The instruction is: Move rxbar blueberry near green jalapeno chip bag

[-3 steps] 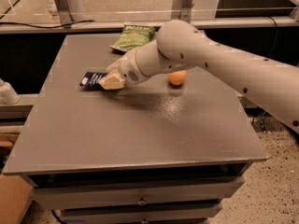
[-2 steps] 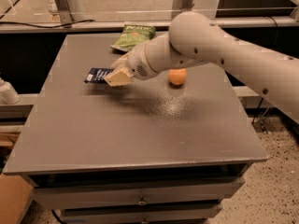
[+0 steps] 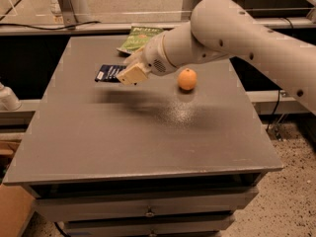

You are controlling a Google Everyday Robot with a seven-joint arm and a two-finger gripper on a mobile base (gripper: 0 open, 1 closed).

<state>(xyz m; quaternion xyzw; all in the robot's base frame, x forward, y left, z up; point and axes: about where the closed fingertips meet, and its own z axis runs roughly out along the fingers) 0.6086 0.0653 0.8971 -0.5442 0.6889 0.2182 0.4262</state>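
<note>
The gripper [image 3: 127,75] is closed on one end of the dark blue rxbar blueberry [image 3: 108,73]. It holds the bar just above the table [image 3: 148,147], near the green jalapeno chip bag [image 3: 139,37]. The pale writing on both is too small to read.

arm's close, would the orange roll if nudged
Probably: the orange is round and sits free on the flat table, so a nudge would likely roll it. It looks firm, unlikely to crush. The hand is at the bar, apart from it.
</note>
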